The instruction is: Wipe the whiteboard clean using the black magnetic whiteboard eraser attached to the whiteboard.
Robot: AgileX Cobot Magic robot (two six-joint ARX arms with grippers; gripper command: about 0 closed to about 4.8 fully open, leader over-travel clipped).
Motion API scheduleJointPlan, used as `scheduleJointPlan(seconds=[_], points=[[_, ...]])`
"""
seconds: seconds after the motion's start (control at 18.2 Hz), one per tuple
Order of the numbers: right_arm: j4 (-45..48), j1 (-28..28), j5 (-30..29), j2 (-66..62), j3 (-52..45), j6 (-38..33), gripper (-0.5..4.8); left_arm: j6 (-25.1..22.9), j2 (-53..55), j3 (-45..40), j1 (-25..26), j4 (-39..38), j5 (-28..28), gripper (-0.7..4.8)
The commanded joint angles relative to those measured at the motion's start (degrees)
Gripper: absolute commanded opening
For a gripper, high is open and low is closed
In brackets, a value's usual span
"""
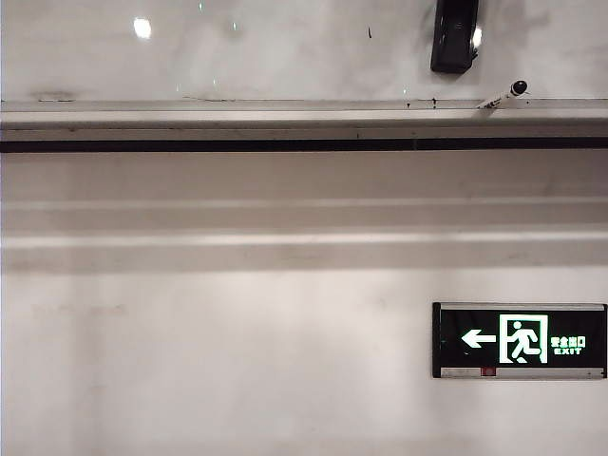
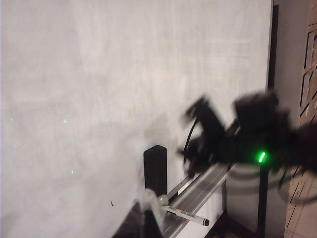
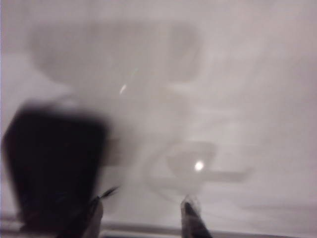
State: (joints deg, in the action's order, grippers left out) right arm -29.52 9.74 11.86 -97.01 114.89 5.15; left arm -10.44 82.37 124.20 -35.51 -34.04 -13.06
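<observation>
Still, the eraser (image 1: 454,36) is sticking to the whiteboard (image 1: 285,52), far to the right, just above the grey tray rail (image 1: 285,112). It is showing as a small black block, and nothing is holding it in the exterior view. So the wiping is not looking started yet.

A few thin black marks are sitting on the whiteboard, such as a short stroke (image 1: 370,32) left of the eraser and little spots near the rail. Those are what is left to clean.

The right gripper (image 3: 143,215) is pointing at the whiteboard from close by. Its two tips are standing apart, with the eraser (image 3: 54,166) just beside one tip and not between them. The picture is blurry, so I cannot tell if that tip is touching the block. From the left wrist view, the right arm (image 2: 233,136) is showing as a dark blur near the eraser (image 2: 155,168).

The left gripper (image 2: 148,208) is waiting near the rail with its jaws closed on nothing.

A white marker (image 1: 503,95) with a black cap is lying on the rail. Below, a green exit sign (image 1: 519,340) is glowing on the wall.

Grabbing the eraser and wiping are both still to do, I think.
</observation>
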Motion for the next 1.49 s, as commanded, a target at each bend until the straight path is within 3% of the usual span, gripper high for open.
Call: scheduleJointPlan(seconds=[0.06,0.17,0.28,0.33,0.44,0.5,0.72,0.99,1.49], points=[[10.2,0.2,-1.3,4.9,-10.1,-0.8,2.1,0.4,-0.3,0.1,0.0,0.9,-1.2,-0.06],[18.6,0.2,-4.2,9.9,-20.9,-1.5,2.1,0.4,-0.3,0.1,0.0,0.9,-1.2,-0.06],[33.6,0.2,-7.8,13.6,-31.8,-2.5,2.2,0.4,-0.3,0.1,0.0,0.7,-1.2,-0.06],[40.0,0.2,-8.5,13.9,-35.6,-2.5,2.55,0.4,-0.3,0.1,0.0,0.7,-1.2,-0.06],[51.3,0.2,-9.1,11.7,-41.3,-2.6,4.52,0.4,-0.3,0.1,-0.1,0.6,-1.4,-0.06],[53.4,0.2,-9.1,10.3,-41.2,-3.1,4.79,0.4,-0.3,0.1,-0.1,0.5,-1.3,-0.06],[63.3,0.2,-8.8,5.0,-41.0,-6.1,4.79,0.4,-0.3,0.1,-0.1,0.3,-1.3,-0.06],[67.3,0.3,-7.2,1.9,-40.9,-6.7,4.79,1.0,-0.3,0.1,-0.8,0.3,-1.4,-0.06],[65.6,0.3,-6.9,-3.7,-34.0,-6.7,4.7,1.0,-0.3,0.1,-1.9,0.2,-1.3,-0.06]])
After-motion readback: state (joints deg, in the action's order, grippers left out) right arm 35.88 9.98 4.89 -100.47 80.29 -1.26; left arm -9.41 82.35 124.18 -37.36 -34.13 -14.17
